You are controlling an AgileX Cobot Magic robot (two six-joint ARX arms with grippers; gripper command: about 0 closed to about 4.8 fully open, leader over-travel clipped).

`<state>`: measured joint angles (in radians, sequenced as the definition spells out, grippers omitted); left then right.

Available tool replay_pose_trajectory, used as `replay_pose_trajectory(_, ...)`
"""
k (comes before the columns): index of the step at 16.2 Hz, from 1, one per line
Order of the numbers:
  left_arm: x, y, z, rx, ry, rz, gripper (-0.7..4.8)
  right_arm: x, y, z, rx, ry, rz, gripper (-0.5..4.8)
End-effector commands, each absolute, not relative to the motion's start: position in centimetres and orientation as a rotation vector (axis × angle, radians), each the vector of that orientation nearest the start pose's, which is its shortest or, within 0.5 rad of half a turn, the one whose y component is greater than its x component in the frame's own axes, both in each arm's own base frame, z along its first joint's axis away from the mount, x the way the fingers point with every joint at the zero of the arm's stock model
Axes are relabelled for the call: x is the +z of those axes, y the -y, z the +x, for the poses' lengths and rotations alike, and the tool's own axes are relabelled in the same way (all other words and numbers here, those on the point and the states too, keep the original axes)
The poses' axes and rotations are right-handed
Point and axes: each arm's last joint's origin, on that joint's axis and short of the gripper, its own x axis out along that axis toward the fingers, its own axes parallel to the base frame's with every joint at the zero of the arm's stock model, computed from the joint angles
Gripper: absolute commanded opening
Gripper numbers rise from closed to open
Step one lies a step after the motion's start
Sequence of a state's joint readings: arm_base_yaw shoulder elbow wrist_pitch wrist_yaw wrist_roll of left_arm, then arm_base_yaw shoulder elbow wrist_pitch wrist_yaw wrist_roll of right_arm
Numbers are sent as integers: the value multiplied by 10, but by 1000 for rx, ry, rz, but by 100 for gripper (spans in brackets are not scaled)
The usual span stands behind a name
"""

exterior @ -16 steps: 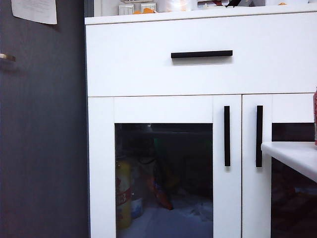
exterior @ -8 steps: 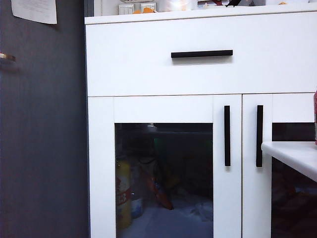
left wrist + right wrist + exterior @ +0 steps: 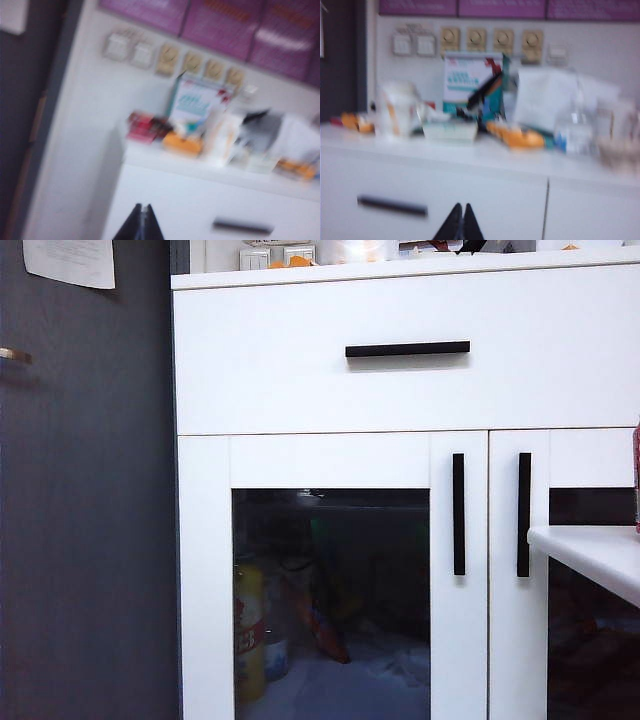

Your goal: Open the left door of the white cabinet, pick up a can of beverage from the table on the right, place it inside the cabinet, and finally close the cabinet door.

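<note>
The white cabinet (image 3: 300, 380) fills the exterior view, and neither gripper shows there. Its left door (image 3: 330, 460) is closed, with the black bar handle (image 3: 458, 513) upright beside the dark glass. The white table (image 3: 590, 545) juts in at the right. Only a thin red strip of the can of beverage (image 3: 636, 480) shows above it, at the frame's edge. In the blurred left wrist view my left gripper (image 3: 142, 207) is shut and empty in front of the cabinet's drawer front (image 3: 175, 200). My right gripper (image 3: 461, 206) is also shut and empty before the drawer front (image 3: 495, 200).
A dark grey wall panel (image 3: 85, 490) stands left of the cabinet. The right door's handle (image 3: 523, 513) is next to the left one. Behind the glass are a yellow bottle (image 3: 248, 630) and snack packets (image 3: 320, 625). Boxes and bags (image 3: 455, 130) crowd the cabinet top.
</note>
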<state>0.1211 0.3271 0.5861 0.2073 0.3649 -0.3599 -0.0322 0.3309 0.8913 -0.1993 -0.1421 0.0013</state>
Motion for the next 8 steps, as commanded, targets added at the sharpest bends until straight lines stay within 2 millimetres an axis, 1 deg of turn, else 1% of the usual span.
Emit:
replay_pose_trajectory(1,377,5,104,-397,347,-284,-6,439,-4,40,159,402,-46,3)
replay_pose_trajectory(2,383,10,119,-427,320,-305,-6,451,-4,42,167,414,-49,0)
replay_pose_trajectory(3,387,23,139,-471,293,-334,-6,461,-4,46,171,416,-44,-1)
replay_pose_trajectory(4,385,51,161,-506,262,-342,-6,469,-4,52,177,403,-19,-1)
replay_pose_trajectory(5,381,72,171,-515,244,-324,-6,471,-4,56,176,388,-17,-1)
replay_pose_trajectory(7,366,125,184,-475,208,-244,-6,469,-4,65,182,350,-9,-1)
replay_pose_trajectory(8,355,151,190,-445,193,-221,-6,466,-4,71,200,308,2,0)
